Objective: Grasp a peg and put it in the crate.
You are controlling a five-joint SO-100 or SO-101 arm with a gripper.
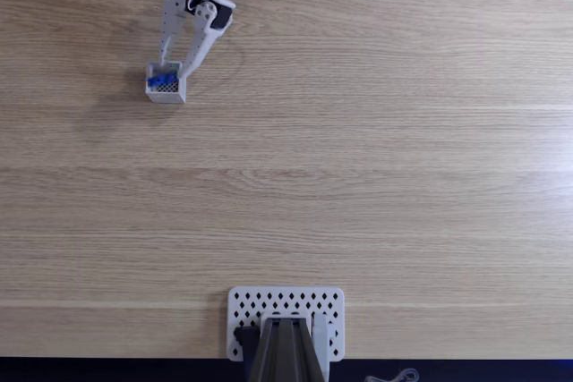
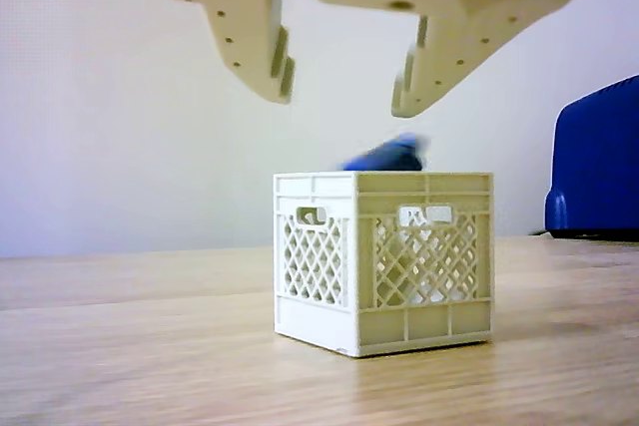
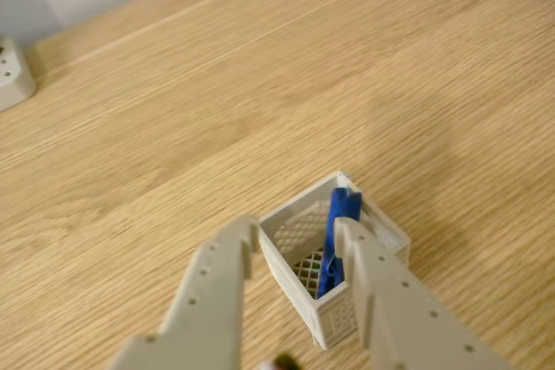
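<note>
- Right, the claw point(image 2: 344, 87) hangs just above the crate point(image 2: 384, 261) in the other view, fingers point(image 2: 265, 42) spread apart w/ nothing between them – open, empty.
- The peg point(image 2: 387, 156), bright blue, pokes up over the crate's top rim in that view; looks blurred, so can't tell if it has settled.
- Wrist view: the peg point(image 3: 335, 236) stands slanted inside the crate point(image 3: 299, 231), upper end leaning on the far rim, lower end down by the mesh bottom. The claw point(image 3: 297, 238) straddles the near side of the box, one finger each side.
- Fixed view: the crate point(image 1: 166, 85) sits top left on the wooden table point(image 1: 358, 176), a speck of blue point(image 1: 162, 83) in it, claw tips point(image 1: 176, 68) right at its upper edge.
- Near bottom edge of the fixed view, a white plate w/ diamond holes point(image 1: 246, 306), well apart from the crate, a dark grey mount point(image 1: 285, 351) on it.
- Other view: a dark blue object point(image 2: 597, 162) at the right edge, behind.
- Wrist view: a pale plug-like thing point(image 3: 13, 80) at the left edge.
- No brands, labels or writing readable anywhere.
</note>
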